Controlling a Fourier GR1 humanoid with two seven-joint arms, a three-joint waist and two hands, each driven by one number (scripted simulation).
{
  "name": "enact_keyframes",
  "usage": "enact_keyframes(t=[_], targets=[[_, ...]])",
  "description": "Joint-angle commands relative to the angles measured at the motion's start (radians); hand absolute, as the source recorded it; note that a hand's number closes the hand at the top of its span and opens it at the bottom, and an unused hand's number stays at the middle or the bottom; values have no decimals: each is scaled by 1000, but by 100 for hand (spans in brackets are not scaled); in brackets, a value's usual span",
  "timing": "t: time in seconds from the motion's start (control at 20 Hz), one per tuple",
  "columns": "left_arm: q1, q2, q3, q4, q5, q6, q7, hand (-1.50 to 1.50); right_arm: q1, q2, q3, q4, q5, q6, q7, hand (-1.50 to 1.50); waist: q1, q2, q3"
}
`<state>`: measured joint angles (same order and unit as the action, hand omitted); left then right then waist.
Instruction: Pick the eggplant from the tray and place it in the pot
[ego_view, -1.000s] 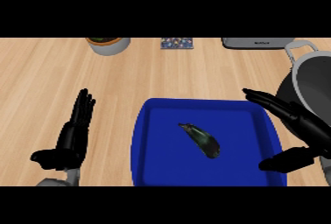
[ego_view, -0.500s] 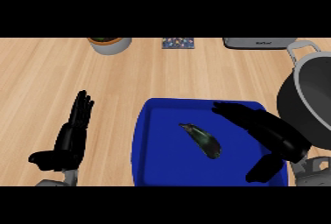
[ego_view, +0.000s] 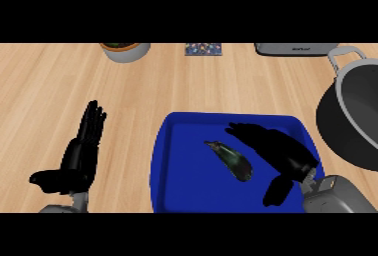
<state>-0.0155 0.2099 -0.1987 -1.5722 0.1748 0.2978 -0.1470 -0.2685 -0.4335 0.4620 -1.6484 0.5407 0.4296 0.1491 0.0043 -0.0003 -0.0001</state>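
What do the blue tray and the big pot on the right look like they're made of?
The tray looks like plastic: even saturated blue, smooth with a soft sheen, rounded raised rim. The pot seems to be metal: dark grey inside, pale grey rim and looped handle. Neither can be told for certain.

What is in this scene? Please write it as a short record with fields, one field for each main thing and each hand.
tray: blue rectangular tray on the wooden counter
eggplant: dark elongated eggplant lying in the tray, not held
pot: large dark round pot right of the tray, partly cut off
right hand: black right hand open above the tray, beside the eggplant
left hand: black left hand open, resting left of the tray
far edge: grey plant pot, small patterned square object
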Motion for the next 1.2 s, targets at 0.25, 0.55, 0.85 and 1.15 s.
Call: enact_keyframes(t=[0.25, 0.55, 0.85, 1.15], targets=[[24, -49, 21, -25, -53, -40, 16, 0, 26, 114, -28, 104, 142, 43, -61, -150, -2, 0, 0], [6, -52, 69, 4, -53, -79, -6, 0, -31, 194, -29, 268, 249, -22, -132, -150, 0, 1, 0], [55, -119, 16, -80, -134, -31, 57, 0, -20, 260, -65, 262, 304, -9, -119, -150, 0, 0, 0], [21, -108, 79, 15, -109, -86, -29, 0, -16, 237, -75, 282, 369, -136, -243, 150, -2, 0, 0]])
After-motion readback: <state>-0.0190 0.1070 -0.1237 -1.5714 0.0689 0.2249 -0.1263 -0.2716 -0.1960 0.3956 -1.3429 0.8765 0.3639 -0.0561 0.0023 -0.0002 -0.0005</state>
